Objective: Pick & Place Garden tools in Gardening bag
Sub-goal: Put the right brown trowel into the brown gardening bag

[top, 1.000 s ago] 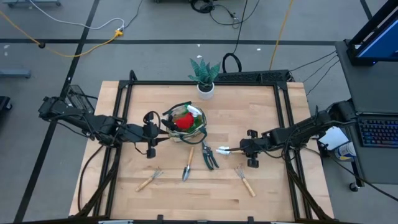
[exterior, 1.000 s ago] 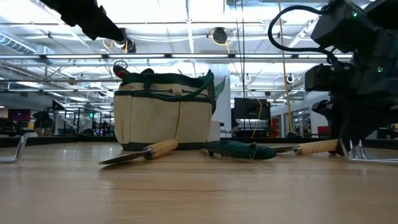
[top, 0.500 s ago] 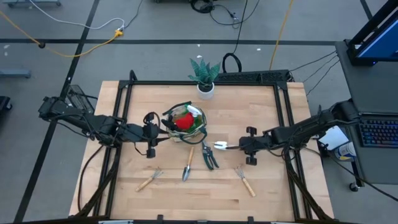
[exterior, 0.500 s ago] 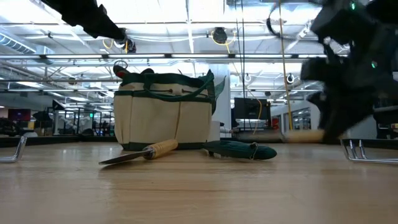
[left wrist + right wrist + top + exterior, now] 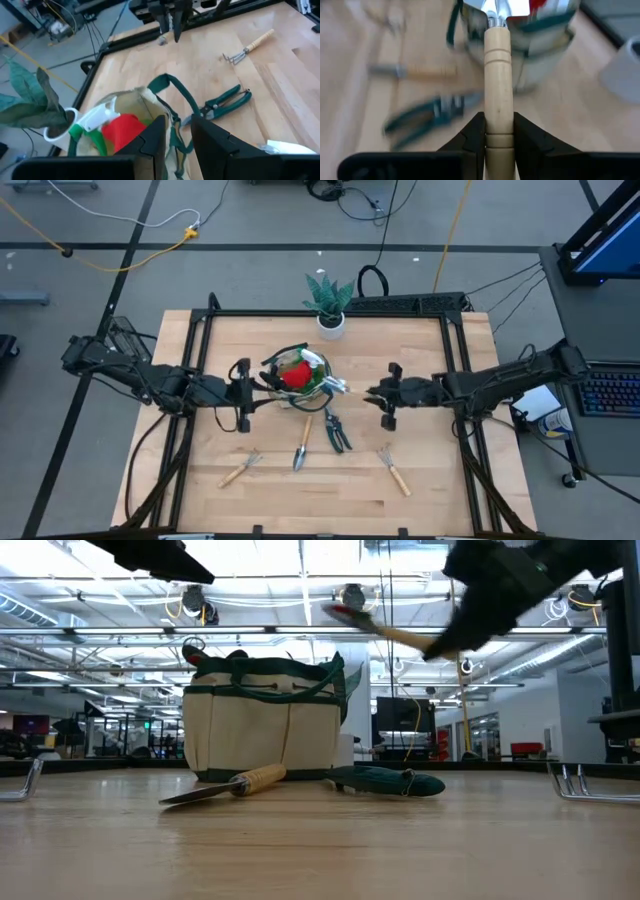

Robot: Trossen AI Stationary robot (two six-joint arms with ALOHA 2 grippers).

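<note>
The right gripper (image 5: 372, 393) reaches left above the desk (image 5: 420, 350), fingers (image 5: 475, 134) clamped on a wooden-handled trowel (image 5: 498, 75) whose blade nears the gardening bag (image 5: 297, 378). The left gripper (image 5: 255, 388) sits at the bag's left rim, fingers (image 5: 150, 142) pinching the fabric, seen in its wrist view and the high view. Pruning shears (image 5: 337, 432), another trowel (image 5: 302, 448) and two rakes (image 5: 240, 468) lie nearer.

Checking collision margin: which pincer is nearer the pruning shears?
Right. The right pincer, shut on a trowel, hangs just beyond the pruning shears, toward the table's right side. The left pincer grips the gardening bag rim, farther off.
</note>
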